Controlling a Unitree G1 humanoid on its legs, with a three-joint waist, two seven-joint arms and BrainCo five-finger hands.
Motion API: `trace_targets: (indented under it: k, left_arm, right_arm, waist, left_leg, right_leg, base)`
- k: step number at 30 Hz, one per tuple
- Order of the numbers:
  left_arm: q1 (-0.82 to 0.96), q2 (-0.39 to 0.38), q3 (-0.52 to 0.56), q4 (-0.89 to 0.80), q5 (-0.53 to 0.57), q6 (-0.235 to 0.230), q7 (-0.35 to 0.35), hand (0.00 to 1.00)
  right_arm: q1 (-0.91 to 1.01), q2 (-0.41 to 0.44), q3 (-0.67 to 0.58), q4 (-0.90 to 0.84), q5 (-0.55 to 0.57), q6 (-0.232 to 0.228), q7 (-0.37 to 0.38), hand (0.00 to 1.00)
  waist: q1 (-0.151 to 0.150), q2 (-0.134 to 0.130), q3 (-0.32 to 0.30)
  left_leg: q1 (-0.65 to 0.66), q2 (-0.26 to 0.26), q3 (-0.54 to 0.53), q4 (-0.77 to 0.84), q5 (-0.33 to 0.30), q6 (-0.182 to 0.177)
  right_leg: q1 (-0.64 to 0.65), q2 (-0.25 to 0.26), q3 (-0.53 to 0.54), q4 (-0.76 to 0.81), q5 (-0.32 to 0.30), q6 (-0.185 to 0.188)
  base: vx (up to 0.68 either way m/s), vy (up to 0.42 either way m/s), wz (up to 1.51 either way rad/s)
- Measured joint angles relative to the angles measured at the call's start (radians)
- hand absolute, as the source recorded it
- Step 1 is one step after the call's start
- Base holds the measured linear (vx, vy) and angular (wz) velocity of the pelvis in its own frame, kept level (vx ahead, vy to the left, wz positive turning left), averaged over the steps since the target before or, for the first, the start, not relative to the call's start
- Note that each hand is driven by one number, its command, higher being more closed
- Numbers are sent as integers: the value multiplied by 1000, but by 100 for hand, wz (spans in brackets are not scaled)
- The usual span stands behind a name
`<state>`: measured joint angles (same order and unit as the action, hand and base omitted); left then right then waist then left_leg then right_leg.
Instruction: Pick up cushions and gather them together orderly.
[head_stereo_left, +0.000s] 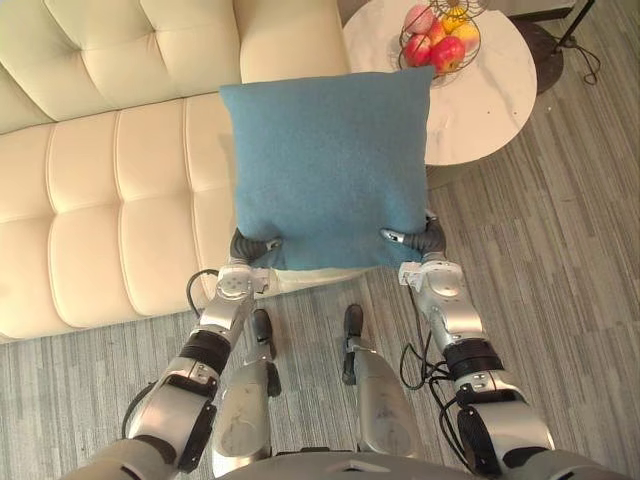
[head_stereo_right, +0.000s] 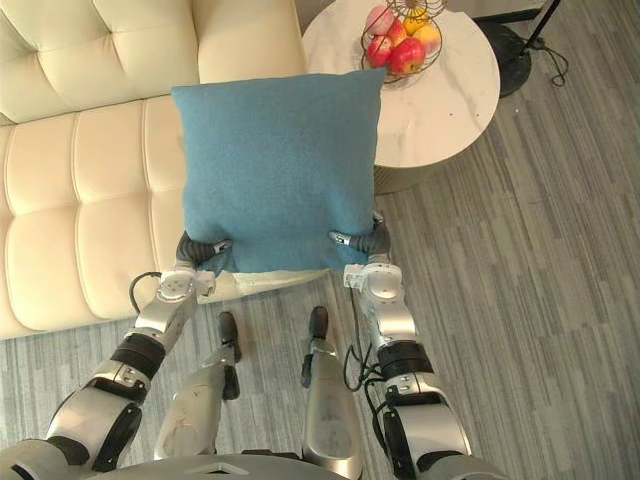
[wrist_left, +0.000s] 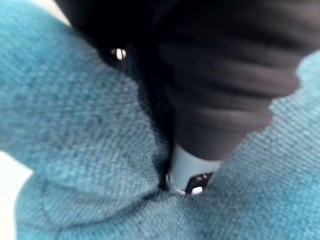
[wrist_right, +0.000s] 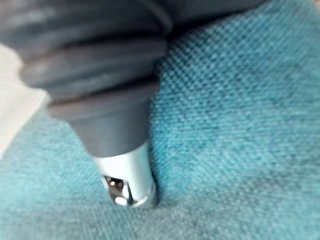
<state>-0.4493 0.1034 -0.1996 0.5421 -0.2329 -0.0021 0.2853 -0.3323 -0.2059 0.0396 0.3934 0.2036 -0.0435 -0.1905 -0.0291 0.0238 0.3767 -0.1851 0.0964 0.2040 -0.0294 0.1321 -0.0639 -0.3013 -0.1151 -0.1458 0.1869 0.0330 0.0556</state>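
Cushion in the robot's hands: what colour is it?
Plain teal-blue cushion, clearest in left eye view.

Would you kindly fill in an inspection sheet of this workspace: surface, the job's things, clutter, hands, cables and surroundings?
Surface: cream tufted sofa, its seat partly hidden behind the cushion.
Job's things: one blue cushion, held up in front of the sofa by its near edge.
Clutter: wire fruit basket with red and yellow fruit on a round white side table.
Hands: left hand and right hand each pinch a near corner of the cushion, thumb pressed into the cloth.
Cables: a dark cable on the floor by a black stand base.
Surroundings: grey plank floor.
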Motion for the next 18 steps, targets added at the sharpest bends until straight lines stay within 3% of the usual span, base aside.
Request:
trace_targets:
  k: [9,13,18]
  left_arm:
    - [207,-7,-1,-233,3,1,-5,100]
    - [354,-13,4,-376,3,1,-5,100]
    - [504,-56,46,-544,21,1,0,100]
  right_arm:
    - [215,31,34,-189,-10,8,32,100]
    - [325,63,39,-299,-12,10,45,100]
    - [389,73,100,-426,-12,9,59,100]
  waist:
    - [-8,19,-22]
    - [-4,48,-105]
    - [21,80,-178]
  left_leg:
    - [115,-2,-45,-47,0,-8]
    - [141,0,-73,-48,-6,-15]
    - [169,3,-91,-49,-11,-20]
  right_leg:
    - [166,12,-55,-85,-8,4]
    - [234,19,-89,-136,-6,6]
    - [276,24,-102,-149,-6,6]
  base:
    - [89,8,17]
    - [70,-3,20]
    - [13,1,11]
